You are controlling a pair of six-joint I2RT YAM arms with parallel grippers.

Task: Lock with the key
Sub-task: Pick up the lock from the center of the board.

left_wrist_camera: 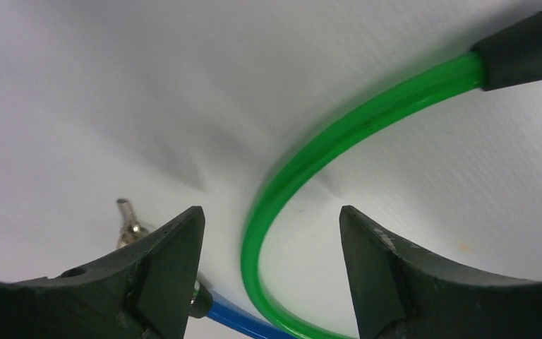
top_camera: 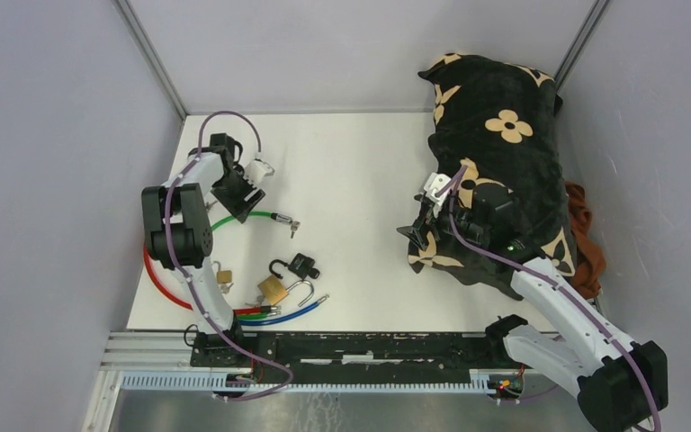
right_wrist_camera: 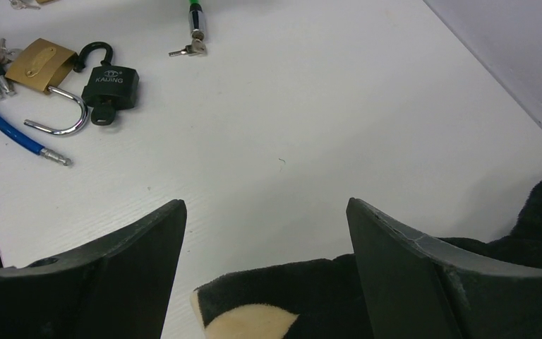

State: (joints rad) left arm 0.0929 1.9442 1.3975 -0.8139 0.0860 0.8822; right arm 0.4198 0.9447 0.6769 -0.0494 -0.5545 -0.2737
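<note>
step in hand: reach for the green cable lock [left_wrist_camera: 303, 159], nothing locked yet. left jaws are spread and straddle the green cable just above the table [top_camera: 360, 162]; no contact that i can see. its lock head [top_camera: 285, 221], key in it, lies at 9 o'clock on the table. black padlock [top_camera: 301, 265] and brass padlock [top_camera: 273, 290] sit open at 7 o'clock, apart from both arms. right jaws are spread, empty, over the edge of the black pillow [top_camera: 495, 171] at 3 o'clock. next, imo: close left on the cable to steady it, bring right across to the key; it's small, needs a fine pinch and a turn
</note>
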